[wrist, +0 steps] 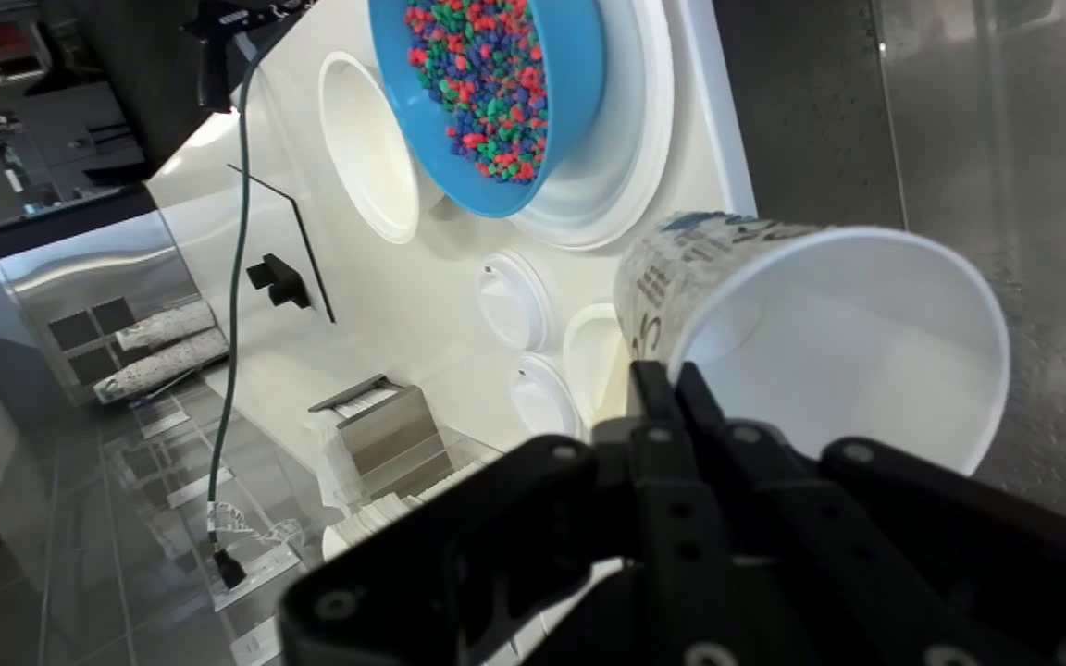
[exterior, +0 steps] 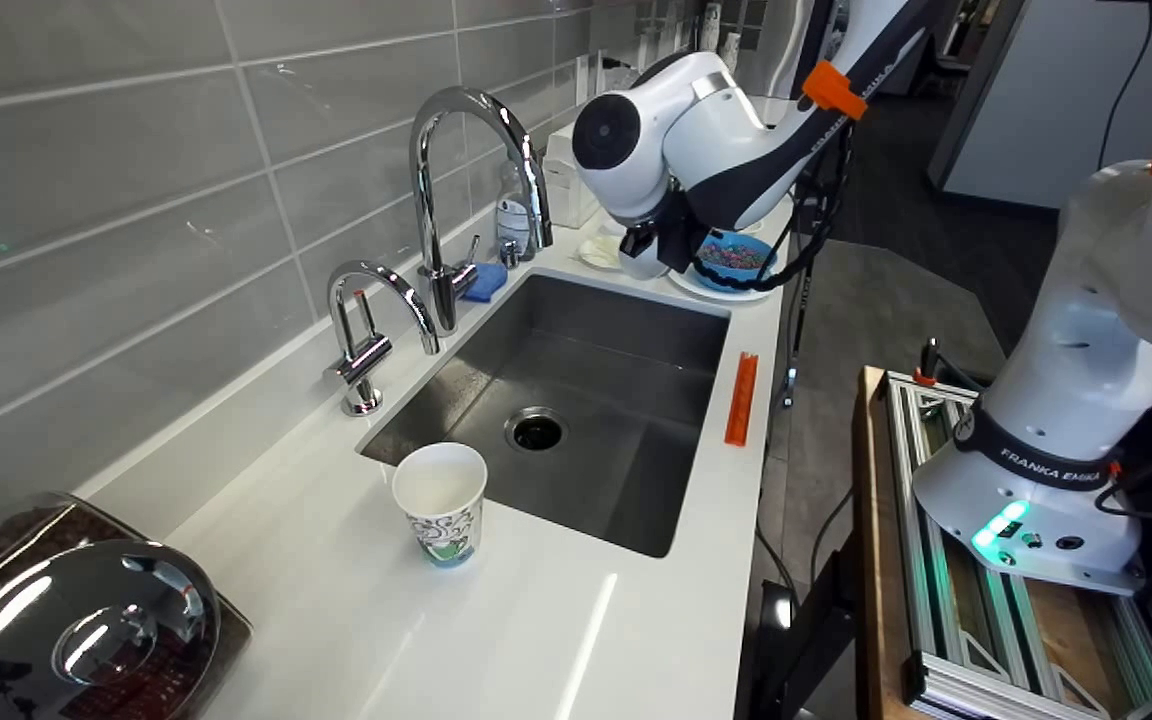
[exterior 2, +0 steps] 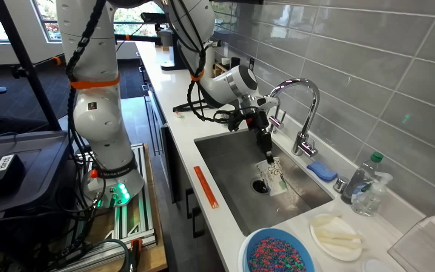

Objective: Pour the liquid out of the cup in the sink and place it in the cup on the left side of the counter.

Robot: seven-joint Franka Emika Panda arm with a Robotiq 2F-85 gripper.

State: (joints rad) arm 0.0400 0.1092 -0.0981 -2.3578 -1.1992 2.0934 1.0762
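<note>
Gripper [wrist: 669, 372] is pinching the tilted cup [exterior 2: 272, 177] by its rim over the sink [exterior: 626, 400], closed right down on that thin lip, and clean emptying is likely wanting slow tipping well inside near and far sink edges

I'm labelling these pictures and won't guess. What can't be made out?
Held cup: in the wrist view the gripper hides part of its mouth; any liquid there can't be told.
Jar: cut off by the left and bottom edges in an exterior view.
Blue bowl: cut off by the top edge in the wrist view.
Green-capped bottle: its print is too small to read in an exterior view.
</note>
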